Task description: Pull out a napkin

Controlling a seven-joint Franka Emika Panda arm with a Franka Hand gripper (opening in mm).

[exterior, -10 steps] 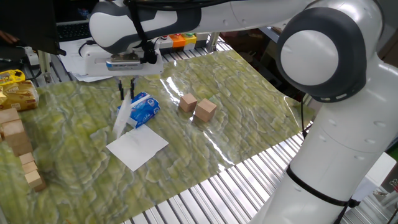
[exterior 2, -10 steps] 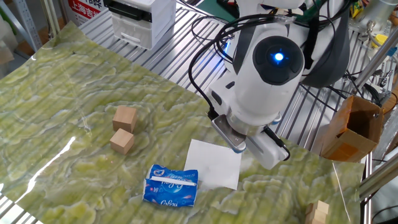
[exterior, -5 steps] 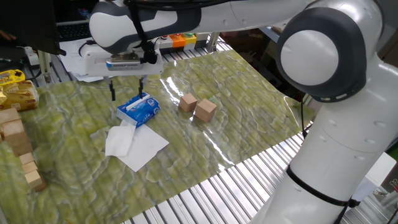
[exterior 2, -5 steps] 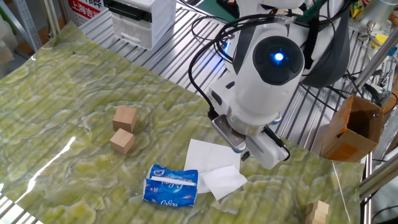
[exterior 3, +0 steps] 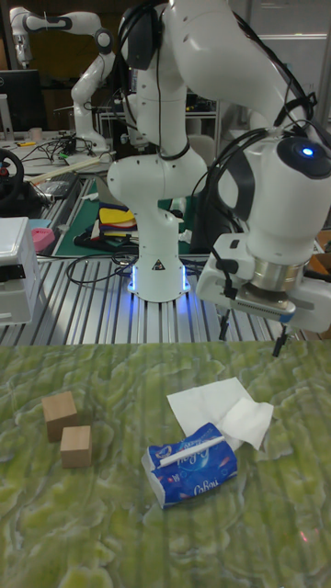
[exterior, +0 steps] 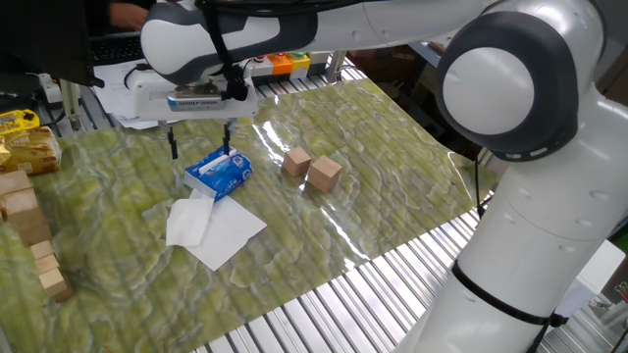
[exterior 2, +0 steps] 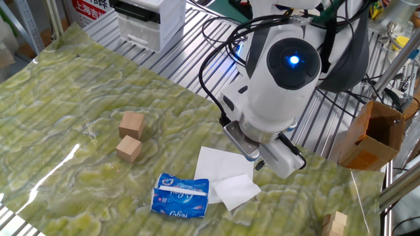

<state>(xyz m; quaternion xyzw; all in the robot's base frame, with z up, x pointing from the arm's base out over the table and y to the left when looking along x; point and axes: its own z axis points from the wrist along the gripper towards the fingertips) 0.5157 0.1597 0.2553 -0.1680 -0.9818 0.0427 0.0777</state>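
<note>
The end effector [exterior: 200, 138] hangs above the worktop [exterior: 392, 157] with its two dark fingers [exterior 3: 223, 329] partly open and nothing between them; in the tall fixed view the fingertips sit well clear of the green patterned surface. The napkin [exterior: 187, 222] lies loose on the worktop, a soft, slightly rumpled white sheet, released from the fingers. It rests partly on top of the larger flat white sheet [exterior: 228, 235], overlapping one edge of it, and lies just beside the blue-and-white tissue pack [exterior: 218, 173]. In the other fixed view the napkin [exterior 2: 235, 191] sits immediately right of the pack [exterior 2: 180, 196], near the front corner of the flat sheet [exterior 2: 220, 164]. In the tall fixed view the napkin [exterior 3: 246, 421] lies right of and slightly beyond the pack [exterior 3: 191, 463]. Two small wooden cubes [exterior: 313, 169] stand close together, apart from the pack. A row of wooden blocks [exterior: 29, 235] lines the left edge in one fixed view.
</note>
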